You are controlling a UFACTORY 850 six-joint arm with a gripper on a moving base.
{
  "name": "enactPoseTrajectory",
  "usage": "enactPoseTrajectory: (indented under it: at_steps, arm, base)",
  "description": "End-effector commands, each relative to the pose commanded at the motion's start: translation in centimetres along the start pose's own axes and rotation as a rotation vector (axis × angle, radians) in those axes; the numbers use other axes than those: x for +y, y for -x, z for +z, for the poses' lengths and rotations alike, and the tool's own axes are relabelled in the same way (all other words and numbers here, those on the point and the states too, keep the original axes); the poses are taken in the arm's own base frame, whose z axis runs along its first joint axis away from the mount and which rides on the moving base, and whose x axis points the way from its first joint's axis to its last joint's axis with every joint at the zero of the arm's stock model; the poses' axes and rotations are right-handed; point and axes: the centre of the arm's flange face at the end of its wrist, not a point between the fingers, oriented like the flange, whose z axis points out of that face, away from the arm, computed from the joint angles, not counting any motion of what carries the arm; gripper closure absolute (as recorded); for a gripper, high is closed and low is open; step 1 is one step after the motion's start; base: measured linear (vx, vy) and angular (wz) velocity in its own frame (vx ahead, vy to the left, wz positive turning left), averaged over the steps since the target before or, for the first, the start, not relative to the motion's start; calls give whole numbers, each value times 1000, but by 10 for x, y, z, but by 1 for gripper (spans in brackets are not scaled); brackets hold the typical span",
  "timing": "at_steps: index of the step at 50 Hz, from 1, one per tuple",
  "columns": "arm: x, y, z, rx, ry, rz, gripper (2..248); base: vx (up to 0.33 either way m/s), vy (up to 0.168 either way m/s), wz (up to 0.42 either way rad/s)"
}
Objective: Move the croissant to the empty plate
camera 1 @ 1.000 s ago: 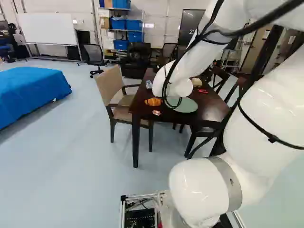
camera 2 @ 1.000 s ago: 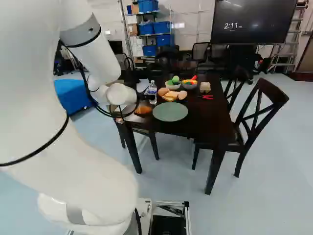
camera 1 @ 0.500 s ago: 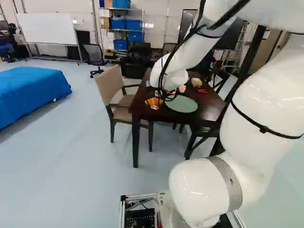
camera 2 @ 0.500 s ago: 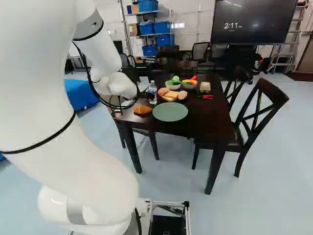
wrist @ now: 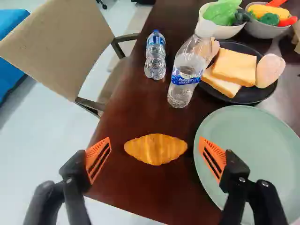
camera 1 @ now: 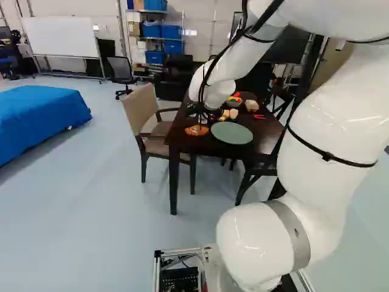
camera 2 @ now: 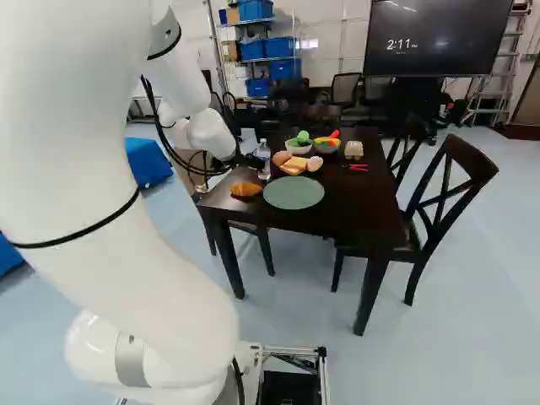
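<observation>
- Has hand [camera 1: 201,121] w/ fingers apart, near ridged, tapered croissant [wrist: 155,149] on dark wood desk [wrist: 136,187]
- Has smooth rnd. plate [wrist: 253,140] beside it
- Holds veg [wrist: 266,10] in bowls [wrist: 265,30]

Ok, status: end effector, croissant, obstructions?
End effector open, lined up on croissant. Croissant ungripped on table, beside green plate. Two bottles beyond, none between croissant and plate.

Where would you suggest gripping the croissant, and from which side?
I'd pinch the croissant from above, at its thick middle, across the long sides: it lies flat and tapers to both tips. The open hand is aligned lengthwise, so a quarter turn seems wise.
</observation>
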Motion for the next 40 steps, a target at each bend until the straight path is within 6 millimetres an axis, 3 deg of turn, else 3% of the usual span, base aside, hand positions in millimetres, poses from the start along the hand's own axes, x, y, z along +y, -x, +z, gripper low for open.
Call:
enactPoseTrajectory:
  at_steps: [40]
  arm:
    - [-4,-54,8,-171,-13,62,3]
  base:
    - [0,0,0]
